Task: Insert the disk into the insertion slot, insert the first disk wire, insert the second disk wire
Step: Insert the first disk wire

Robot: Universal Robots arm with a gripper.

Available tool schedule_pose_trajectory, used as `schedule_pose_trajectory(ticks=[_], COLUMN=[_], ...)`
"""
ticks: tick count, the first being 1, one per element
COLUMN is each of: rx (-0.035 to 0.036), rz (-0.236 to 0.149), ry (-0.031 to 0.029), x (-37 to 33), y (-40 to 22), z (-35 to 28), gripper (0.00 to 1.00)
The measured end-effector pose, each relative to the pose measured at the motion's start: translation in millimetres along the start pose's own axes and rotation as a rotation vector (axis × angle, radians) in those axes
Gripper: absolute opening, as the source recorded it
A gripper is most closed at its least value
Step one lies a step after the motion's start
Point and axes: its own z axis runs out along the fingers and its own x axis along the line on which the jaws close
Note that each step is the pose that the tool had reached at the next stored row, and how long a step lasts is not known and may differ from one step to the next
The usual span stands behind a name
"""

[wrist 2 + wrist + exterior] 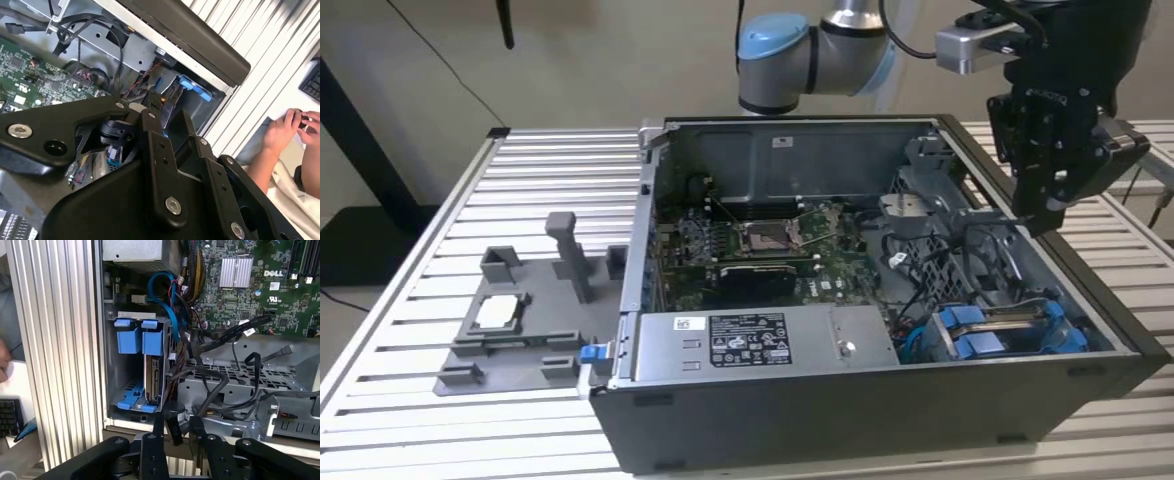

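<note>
The slatted desk [427, 250] carries the open case [854, 430]. The arm [787, 50] rises behind the case, and its claw [1047, 222] hangs over the case's wall on the exterior view's right. In a corner of the case, the slot [112, 365] holds the disk [152, 380] on edge among blue tabs. The claw is narrow, part open around a black plug [174, 426].

You're in a robotics lab or test workshop — a slatted aluminium tabletop [520, 180] carries an opened computer case [854, 430] with its motherboard [761, 250] and cables bare, beside a grey parts fixture [520, 325]; a blue-jointed robot arm [807, 55] rises behind, and a person [272, 157] works at a keyboard [9, 416] near the tabletop's edge
</note>
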Motion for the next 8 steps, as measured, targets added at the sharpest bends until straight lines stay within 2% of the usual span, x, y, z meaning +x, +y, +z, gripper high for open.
schedule_pose_trajectory(ticks=[1, 2, 3, 4, 8], rx=[-0.0001, -0.0001, -0.0001, -0.0001, -0.0005], rz=[0.0, 0.0, 0.0, 0.0, 0.0], ry=[0.0013, 0.0015, 0.0017, 0.0018, 0.0021], x=[0.0, 0.1, 0.3, 0.6, 1.6], y=[0.0, 0.1, 0.1, 0.1, 0.2], z=[-0.1, -0.1, -0.1, 0.0, 0.2], gripper=[0.33, 0.26, 0.26, 0.2, 0.2])
